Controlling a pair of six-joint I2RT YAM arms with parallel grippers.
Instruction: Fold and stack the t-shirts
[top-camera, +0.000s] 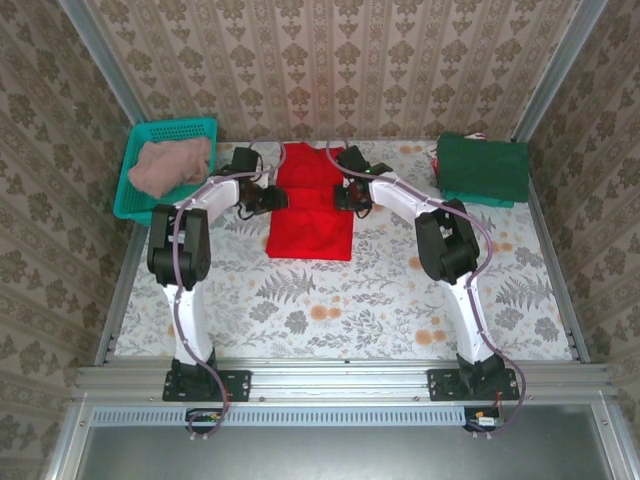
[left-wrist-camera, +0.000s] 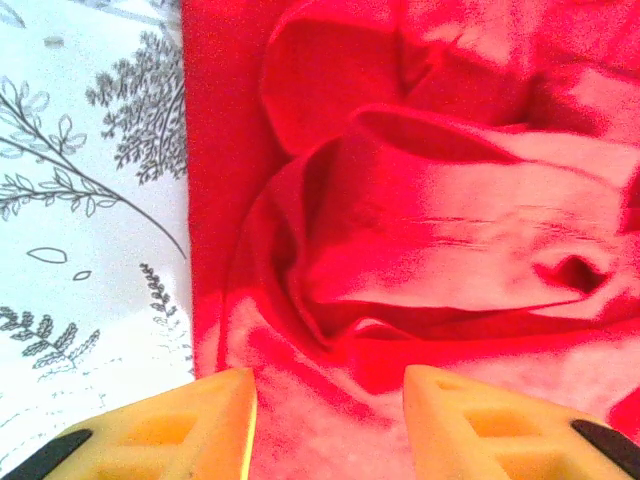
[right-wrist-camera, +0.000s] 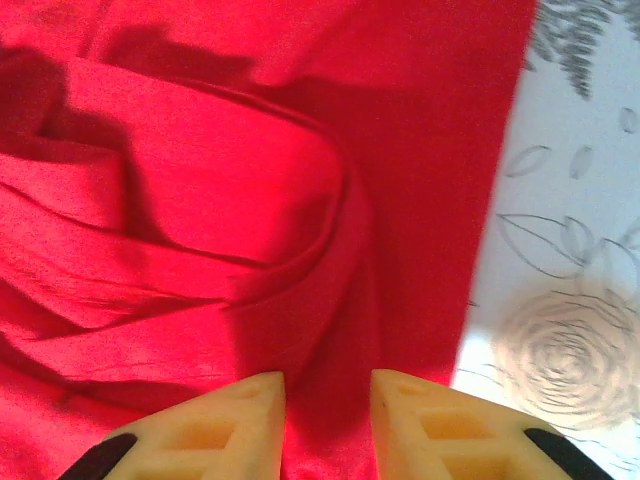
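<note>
We see the red t-shirt (top-camera: 310, 215) lying on the far middle of the table (top-camera: 330, 310), its lower part spread flat toward the arms and its upper part gathered into soft folds and ridges. The left gripper (left-wrist-camera: 328, 425) sits at the shirt's left edge, over the rumpled band across its middle; its yellow fingers (left-wrist-camera: 215, 425) stand moderately apart above the cloth, with nothing clamped between them. The right gripper (right-wrist-camera: 328, 420) sits at the opposite edge, near where red cloth meets the flowered table cover. Its jaws stand narrowly apart, a raised fold runs down toward the gap, and we cannot tell whether they pinch it. Both arms reach forward from their bases at the near edge, elbows bent outward. Well apart at the far left corner, a dusty pink t-shirt (top-camera: 172, 165) lies crumpled in a teal mesh basket (top-camera: 165, 128). At the far right corner, dark green t-shirts (top-camera: 485, 168) rest folded in a neat pile on the table.
</note>
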